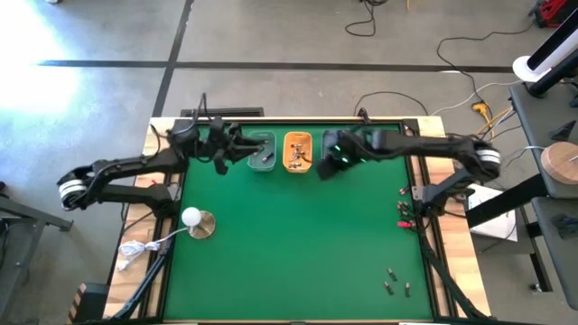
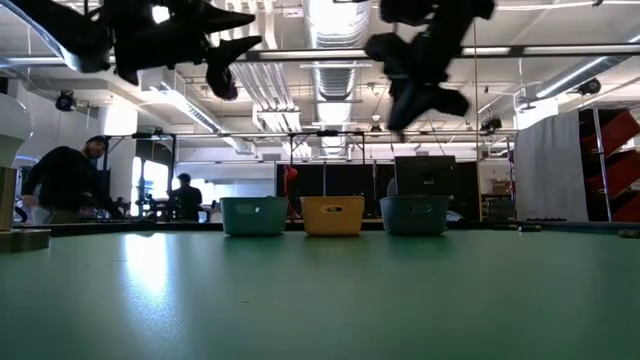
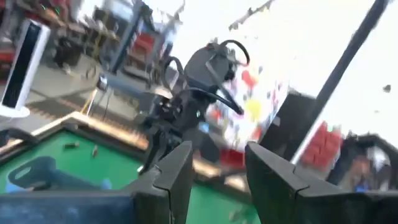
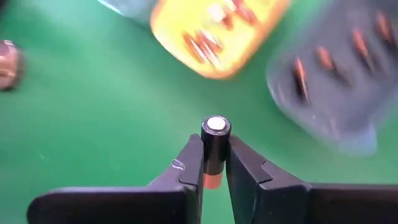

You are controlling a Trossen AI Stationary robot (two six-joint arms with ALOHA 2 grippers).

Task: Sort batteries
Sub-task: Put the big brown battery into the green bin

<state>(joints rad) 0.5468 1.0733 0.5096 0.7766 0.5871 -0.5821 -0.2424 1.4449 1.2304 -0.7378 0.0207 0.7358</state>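
with the right tool clamped on a battery above the desk beside the orange tray, carrying to sort; next, judged: centre over the matching tray, then release; left tool parted, empty.

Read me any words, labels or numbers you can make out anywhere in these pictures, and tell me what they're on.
None can be read.
Battery in the right gripper: no print legible.
Trays: front patches show no legible text.
Room behind: any signs too blurred.
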